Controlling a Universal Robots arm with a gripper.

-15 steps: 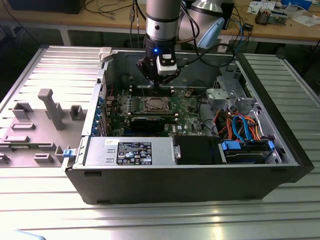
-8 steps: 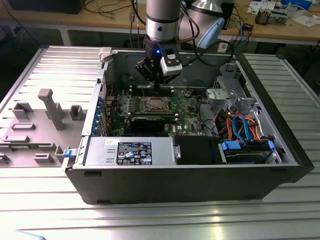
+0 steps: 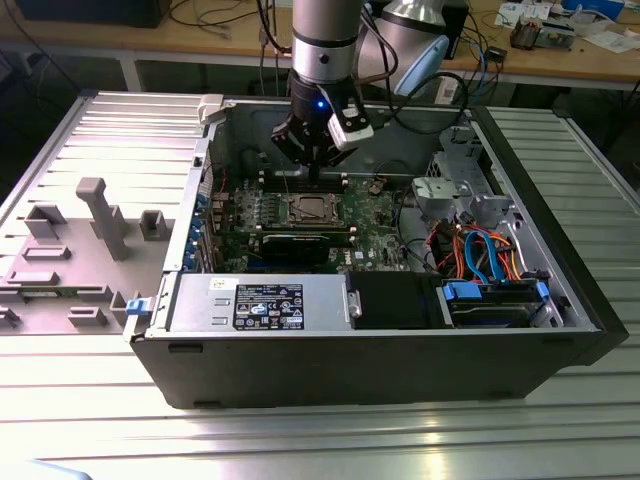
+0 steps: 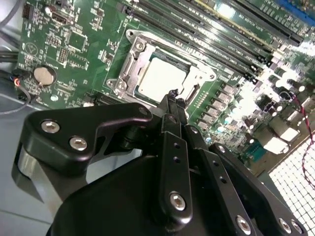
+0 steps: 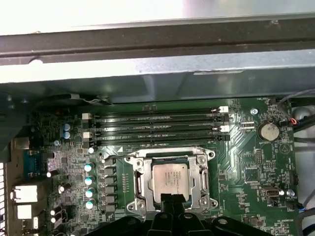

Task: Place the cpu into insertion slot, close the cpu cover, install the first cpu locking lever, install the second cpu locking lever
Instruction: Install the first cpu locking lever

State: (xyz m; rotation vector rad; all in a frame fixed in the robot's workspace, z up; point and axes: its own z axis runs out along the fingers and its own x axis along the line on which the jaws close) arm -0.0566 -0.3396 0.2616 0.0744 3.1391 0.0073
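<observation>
Open computer case (image 3: pixel 300 305) lies on a ribbed grey metal table (image 3: pixel 320 440), with a cluttered wooden table (image 3: pixel 560 62) behind. The cpu (image 5: pixel 170 179) sits in the insertion slot (image 5: pixel 134 204), cpu cover (image 5: pixel 170 156) down around it. The gripper (image 4: pixel 172 97) hangs at the socket's edge, jaws pinched together, empty.

Four long black memory slots (image 5: pixel 157 129) run just ahead of the gripper (image 5: pixel 170 200), towards the grey case wall (image 5: pixel 157 73). A round coin battery (image 5: pixel 269 131) sits well off to one side of it and a row of capacitors (image 5: pixel 88 181) to the other. Farther from it lie a labelled power supply (image 3: pixel 262 303) and orange and blue cables (image 3: pixel 478 250).
</observation>
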